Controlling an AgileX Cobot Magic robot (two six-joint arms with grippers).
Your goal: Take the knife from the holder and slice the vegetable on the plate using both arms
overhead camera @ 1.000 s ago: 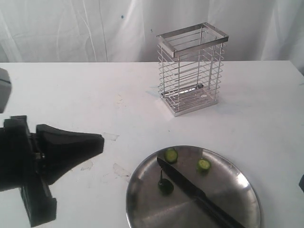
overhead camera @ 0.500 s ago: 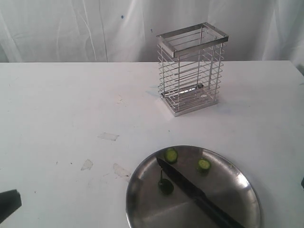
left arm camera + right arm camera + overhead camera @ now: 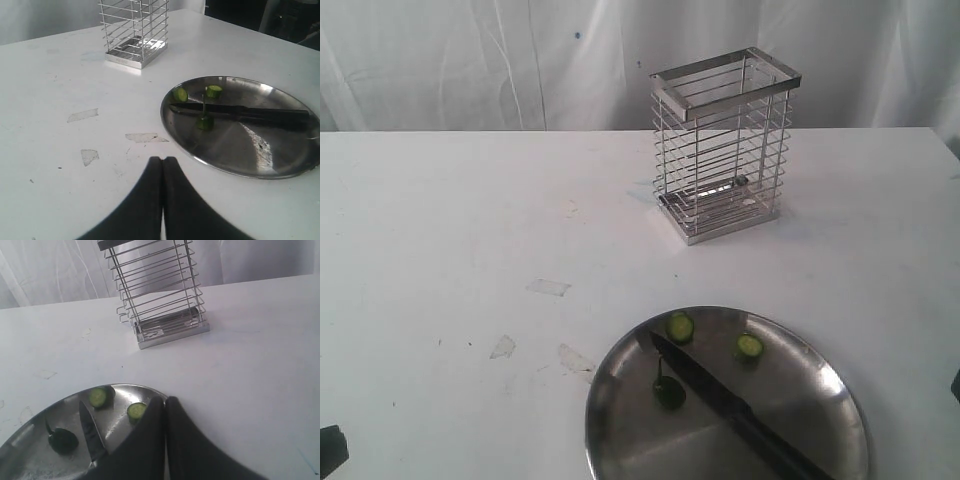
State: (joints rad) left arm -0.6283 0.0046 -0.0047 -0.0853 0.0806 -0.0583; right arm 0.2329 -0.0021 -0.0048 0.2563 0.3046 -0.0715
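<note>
The steel plate (image 3: 820,440) lies at the table's near edge. On it rests the knife (image 3: 720,395), blade pointing to the far left, black handle toward the front. The dark green vegetable (image 3: 668,390) with its stem sits beside the blade, and two round slices (image 3: 679,326) (image 3: 749,346) lie on the plate's far side. The wire holder (image 3: 720,145) stands empty behind. My left gripper (image 3: 163,160) is shut and empty over bare table short of the plate (image 3: 280,160). My right gripper (image 3: 165,400) is shut and empty off to the right of the plate.
Torn bits of clear tape (image 3: 548,288) stick to the white table left of the plate. White curtains hang behind the table. A black corner of the left arm (image 3: 330,450) shows at the lower left edge of the exterior view.
The left arm has pulled back out of the exterior view toward the lower left; only a small corner still shows. Plate, knife, vegetable and holder have not moved.
</note>
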